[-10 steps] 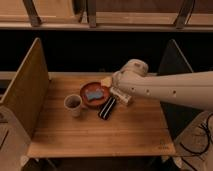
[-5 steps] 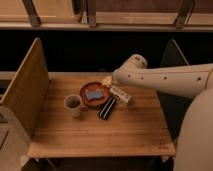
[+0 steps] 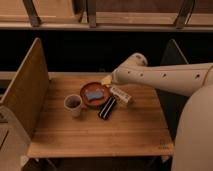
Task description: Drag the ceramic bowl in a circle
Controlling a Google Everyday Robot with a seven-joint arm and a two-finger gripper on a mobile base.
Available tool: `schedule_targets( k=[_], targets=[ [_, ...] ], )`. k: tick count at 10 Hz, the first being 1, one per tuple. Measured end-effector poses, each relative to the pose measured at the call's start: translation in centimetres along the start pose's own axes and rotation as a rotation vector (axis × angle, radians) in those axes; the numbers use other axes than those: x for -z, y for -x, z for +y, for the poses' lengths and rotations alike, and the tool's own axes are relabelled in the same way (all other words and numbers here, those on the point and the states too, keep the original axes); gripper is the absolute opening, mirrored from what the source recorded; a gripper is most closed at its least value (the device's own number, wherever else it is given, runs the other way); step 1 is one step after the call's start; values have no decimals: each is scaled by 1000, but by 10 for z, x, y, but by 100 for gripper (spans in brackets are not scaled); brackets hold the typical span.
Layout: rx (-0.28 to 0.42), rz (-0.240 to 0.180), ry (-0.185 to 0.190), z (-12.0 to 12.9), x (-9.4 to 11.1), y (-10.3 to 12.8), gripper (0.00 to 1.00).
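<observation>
A wooden table [image 3: 115, 137] is viewed from above and in front. The bowl [image 3: 85, 96], shallow, round and reddish-brown, is set upright on the tabletop, a little toward 11 o'clock from the table's middle. A blue piece [image 3: 93, 94], small and rectangular, is laid inside it, near its centre.

A white cup [image 3: 73, 104] with a dark inside is stood at 8 o'clock from the bowl, just beside its rim. Whether the two touch cannot be told.

The arm [image 3: 165, 77], white and thick, is stretched in from 3 o'clock across the table's right edge and is bent downward at a rounded joint over the far side. A pale box and a dark striped case are placed at 4 o'clock from the bowl, on the tabletop. The pale box is nearer the arm, and the dark case is pointed toward 7 o'clock. That dark case is set just beside the bowl's rim, outside it, but contact with the rim cannot be made out. Whether the gripper is released, clenched or grasping anything cannot be told.

An object, small and yellowish, is seen at 1 o'clock from the bowl, between its rim and the arm.

A wooden panel [image 3: 31, 85] is raised along the table's 9 o'clock side, and a dark panel [image 3: 171, 52] is stood at the 3 o'clock side, partly hidden by the arm.
</observation>
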Motion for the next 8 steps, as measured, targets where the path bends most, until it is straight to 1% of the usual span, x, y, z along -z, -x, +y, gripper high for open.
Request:
schedule_targets(
  k=[2, 3, 4, 6, 7, 8],
  targets=[
    [1, 54, 1, 2, -13, -13, 80],
    [-6, 88, 8, 5, -25, -18, 80],
    [-22, 106, 11, 3, -33, -19, 80],
    [-85, 132, 29, -1, -50, -18, 80],
    [-117, 153, 40, 0, -62, -18, 80],
    [-137, 168, 49, 1, -70, -19, 80]
  ],
)
